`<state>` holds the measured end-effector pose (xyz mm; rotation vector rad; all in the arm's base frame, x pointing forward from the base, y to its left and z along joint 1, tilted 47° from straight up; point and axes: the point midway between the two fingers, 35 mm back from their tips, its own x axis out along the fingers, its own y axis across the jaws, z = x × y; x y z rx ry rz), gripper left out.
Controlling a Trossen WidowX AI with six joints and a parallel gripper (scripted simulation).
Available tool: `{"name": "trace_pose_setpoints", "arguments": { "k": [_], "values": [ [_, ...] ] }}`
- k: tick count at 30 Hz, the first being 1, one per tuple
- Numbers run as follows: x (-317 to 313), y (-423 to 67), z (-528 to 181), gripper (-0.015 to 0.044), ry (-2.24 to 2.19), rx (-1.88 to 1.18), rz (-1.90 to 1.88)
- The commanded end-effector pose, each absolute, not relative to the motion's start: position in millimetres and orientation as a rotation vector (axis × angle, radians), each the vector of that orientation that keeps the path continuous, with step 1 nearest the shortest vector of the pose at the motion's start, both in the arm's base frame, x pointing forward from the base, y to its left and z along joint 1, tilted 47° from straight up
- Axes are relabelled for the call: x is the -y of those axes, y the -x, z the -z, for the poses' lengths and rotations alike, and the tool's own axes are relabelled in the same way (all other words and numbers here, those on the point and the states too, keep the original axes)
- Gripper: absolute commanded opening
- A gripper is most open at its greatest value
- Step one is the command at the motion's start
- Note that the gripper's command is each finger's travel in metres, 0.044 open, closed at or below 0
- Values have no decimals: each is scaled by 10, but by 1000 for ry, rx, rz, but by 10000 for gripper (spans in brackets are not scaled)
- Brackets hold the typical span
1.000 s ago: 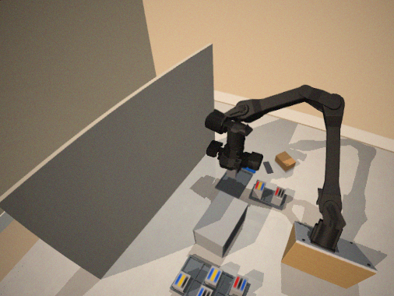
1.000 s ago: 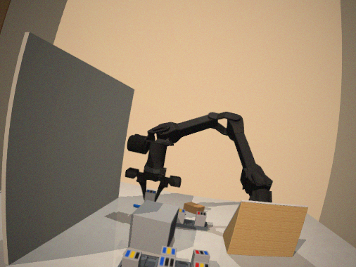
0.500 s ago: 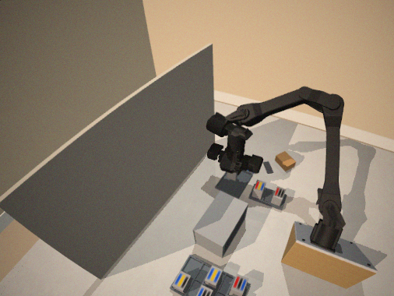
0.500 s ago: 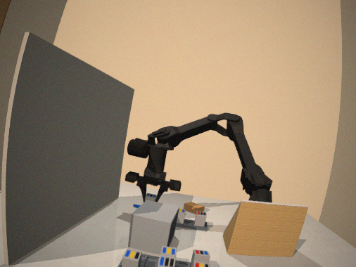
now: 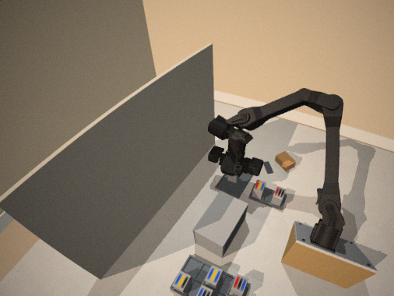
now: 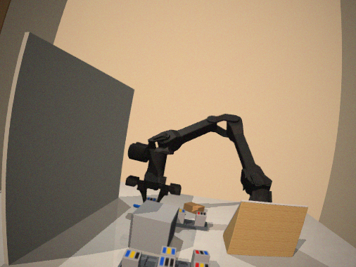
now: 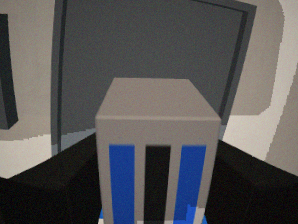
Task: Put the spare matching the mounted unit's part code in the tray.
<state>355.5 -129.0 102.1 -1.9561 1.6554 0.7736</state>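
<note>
Grey spare (image 7: 157, 163) with blue-black-blue stripes, pinched in your gripper (image 7: 153, 183).
You see it held low over the dark grey tray (image 7: 80, 50), the black fingers clamped on both its sides. Beside the tray sits a holder with two other striped spares (image 5: 258, 189), and a tall grey panel (image 5: 117, 163) stands close behind.

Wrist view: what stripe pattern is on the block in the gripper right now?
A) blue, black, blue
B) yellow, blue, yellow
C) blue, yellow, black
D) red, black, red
A: the grey block clamped between the dark fingers shows a blue stripe, a black stripe and another blue stripe, above the dark grey tray.
</note>
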Motion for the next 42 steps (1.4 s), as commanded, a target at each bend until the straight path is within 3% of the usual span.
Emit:
{"name": "trace_pose_setpoints", "arguments": {
  "k": [1, 15, 32, 38, 42],
  "values": [
    [1313, -3530, -967, 0, 1955, -1657, -788],
    [1383, -3517, -915, 0, 1957, -1660, -785],
    [1362, -3535, -965, 440, 1957, -1660, -773],
    [663, -3432, -1569, 440, 1951, -1655, -791],
    [583, -3399, -1652, 440, 1953, -1657, -791]
  ]
}}
